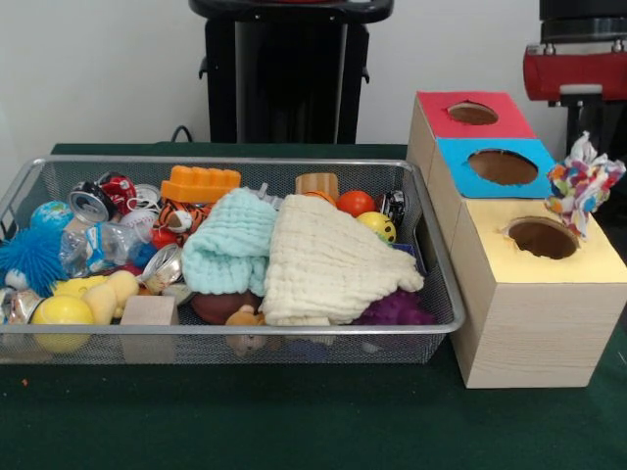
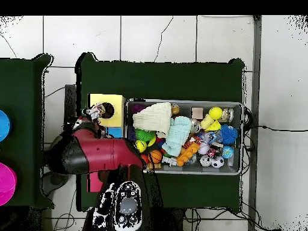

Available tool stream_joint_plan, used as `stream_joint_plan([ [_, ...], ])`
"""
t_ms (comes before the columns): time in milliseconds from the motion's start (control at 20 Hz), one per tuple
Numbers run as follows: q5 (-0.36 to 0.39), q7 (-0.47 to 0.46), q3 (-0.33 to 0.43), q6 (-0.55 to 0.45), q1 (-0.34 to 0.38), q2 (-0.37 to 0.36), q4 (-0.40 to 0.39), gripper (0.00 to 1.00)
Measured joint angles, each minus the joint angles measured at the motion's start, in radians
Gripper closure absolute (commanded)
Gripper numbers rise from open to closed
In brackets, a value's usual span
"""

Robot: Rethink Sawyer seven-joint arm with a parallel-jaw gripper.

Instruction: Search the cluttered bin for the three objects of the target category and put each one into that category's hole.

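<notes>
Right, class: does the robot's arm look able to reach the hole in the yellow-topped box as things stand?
Probably yes. The arm reaches to the yellow box, its hole lies open, and the colourful wad hangs just beside it.

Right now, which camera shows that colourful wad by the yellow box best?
The front view: the wad hangs plainly in the air, above and just right of the hole. Overhead, the wad is a tiny patch beside the hole, at the arm's end.
</notes>
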State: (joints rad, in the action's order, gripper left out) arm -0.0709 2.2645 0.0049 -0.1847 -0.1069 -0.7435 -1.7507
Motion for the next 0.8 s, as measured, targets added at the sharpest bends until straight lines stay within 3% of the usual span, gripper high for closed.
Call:
stream_joint_plan([
  [350, -0.002, 0.000, -0.034, 0.000, -0.032, 0.077, 0.057, 1.00],
  [800, -0.019, 0.000, -0.143, -0.004, -0.103, 0.154, 0.122, 1.00],
])
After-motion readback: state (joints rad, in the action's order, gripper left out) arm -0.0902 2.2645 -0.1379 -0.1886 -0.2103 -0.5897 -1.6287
